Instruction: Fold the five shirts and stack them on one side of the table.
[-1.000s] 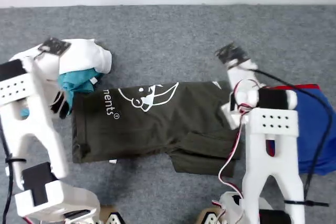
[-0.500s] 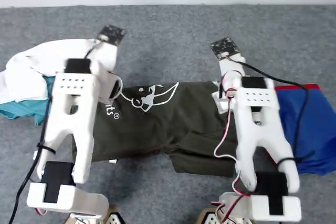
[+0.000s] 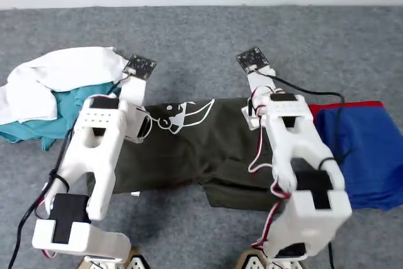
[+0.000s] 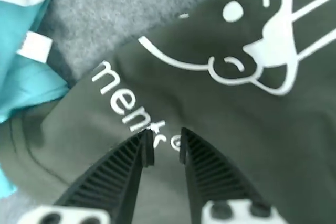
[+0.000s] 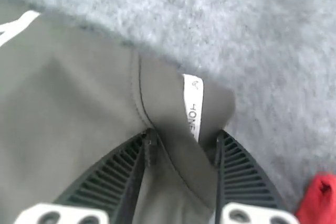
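A dark olive shirt (image 3: pixel 189 146) with a white print lies spread across the middle of the grey table. My left gripper (image 4: pixel 165 144) is low over its printed left part (image 4: pixel 236 129); the fingers stand narrowly open with the lettering between their tips. My right gripper (image 5: pixel 184 148) is at the shirt's far right corner, open, its fingers on either side of the collar edge and its white label (image 5: pixel 191 114). A white shirt (image 3: pixel 60 77) lies crumpled on a teal shirt (image 3: pixel 69 102) at the far left. A blue shirt (image 3: pixel 359 149) lies at the right.
A red edge (image 3: pixel 352 104) shows along the blue shirt's far side, and a red corner (image 5: pixel 317 203) beside my right gripper. Bare grey carpet (image 3: pixel 201 42) runs along the back of the table. The teal shirt (image 4: pixel 26 77) lies close beside the olive one.
Both arms have swung in from the sides and now sit over the olive shirt's far edge. The left arm left the white and teal pile, which now lies in fuller view.
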Controlling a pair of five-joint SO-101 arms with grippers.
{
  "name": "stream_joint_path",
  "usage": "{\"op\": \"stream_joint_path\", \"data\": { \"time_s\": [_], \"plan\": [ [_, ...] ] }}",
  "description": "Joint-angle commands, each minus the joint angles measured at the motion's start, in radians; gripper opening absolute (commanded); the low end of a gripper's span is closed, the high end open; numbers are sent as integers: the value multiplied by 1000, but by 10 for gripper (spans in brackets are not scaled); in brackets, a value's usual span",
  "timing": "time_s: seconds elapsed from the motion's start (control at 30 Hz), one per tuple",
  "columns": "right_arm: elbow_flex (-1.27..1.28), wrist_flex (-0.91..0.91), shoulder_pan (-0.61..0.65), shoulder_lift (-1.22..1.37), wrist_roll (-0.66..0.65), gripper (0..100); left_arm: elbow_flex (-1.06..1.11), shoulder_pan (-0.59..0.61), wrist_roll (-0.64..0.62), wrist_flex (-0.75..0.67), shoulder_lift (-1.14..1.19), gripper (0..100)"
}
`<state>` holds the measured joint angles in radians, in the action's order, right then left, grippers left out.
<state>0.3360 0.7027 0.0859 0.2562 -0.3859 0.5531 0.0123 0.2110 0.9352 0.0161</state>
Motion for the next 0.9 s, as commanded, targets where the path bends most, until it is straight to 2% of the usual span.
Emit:
{"op": "stream_joint_path", "data": {
  "time_s": [0.0, 0.1, 0.23, 0.33, 0.43, 0.63, 0.87],
  "plan": [
    [-129, 67, 2, 81, 5, 190, 68, -6, -11, -149, -5, 91],
    [-229, 159, 2, 173, 3, 170, 160, -6, -11, -273, -5, 91],
    [-339, 259, 2, 252, 3, 9, 191, -6, -11, -321, -15, 90],
    [-390, 331, 1, 275, 2, 38, 191, -6, -11, -319, -15, 90],
    [-423, 389, 1, 275, -25, 6, 191, -6, -11, -319, -15, 90],
    [-565, 536, -48, 275, -41, 9, 193, -8, -11, -319, -14, 90],
    [-664, 538, -151, 286, -41, 12, 193, -9, -11, -319, -14, 90]
  ]
}}
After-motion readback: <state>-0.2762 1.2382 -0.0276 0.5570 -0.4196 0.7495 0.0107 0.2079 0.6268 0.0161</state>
